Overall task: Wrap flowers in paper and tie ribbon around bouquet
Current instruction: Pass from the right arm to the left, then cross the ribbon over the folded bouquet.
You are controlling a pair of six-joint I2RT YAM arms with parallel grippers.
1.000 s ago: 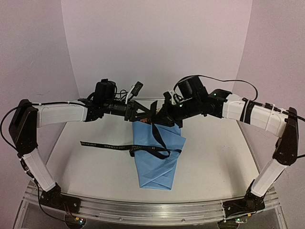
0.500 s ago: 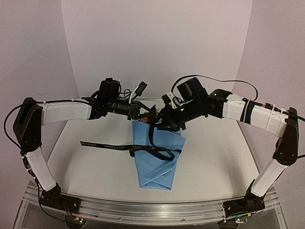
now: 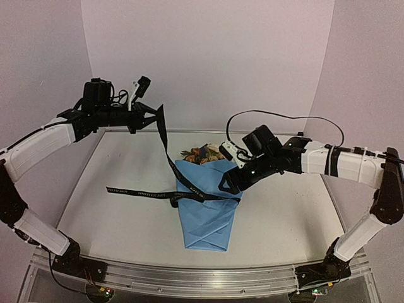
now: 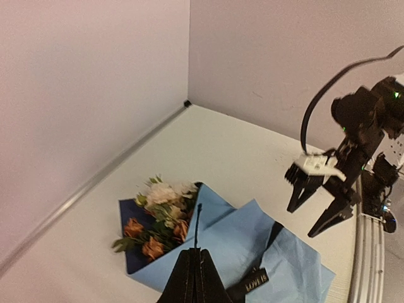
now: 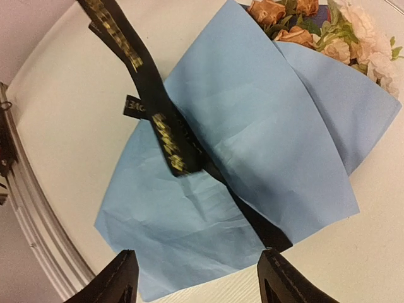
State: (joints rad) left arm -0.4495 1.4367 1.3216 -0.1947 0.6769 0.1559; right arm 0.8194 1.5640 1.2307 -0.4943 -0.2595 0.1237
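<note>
Pinches one end of the ribbon point(image 3: 165, 142) in the closed left gripper point(image 3: 154, 117), high up and left of the bouquet point(image 3: 205, 208) lying flat on the table point(image 3: 113, 214); holds the right gripper point(image 3: 227, 183) spread wide, gripping nothing, just above the bouquet's right edge. Risks dragging the loop off the cone — or lifting the bundle and opening the wrap — by pulling too hard. Could also lose the strand from the pinch.

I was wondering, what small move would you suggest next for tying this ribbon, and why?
Probably lower the open right claw onto the ribbon where it crosses the bouquet and pinch it there. The left claw is shut on one end, lifted high and taut, while the other end lies loose on the table, so the loop likely needs pinning.
</note>
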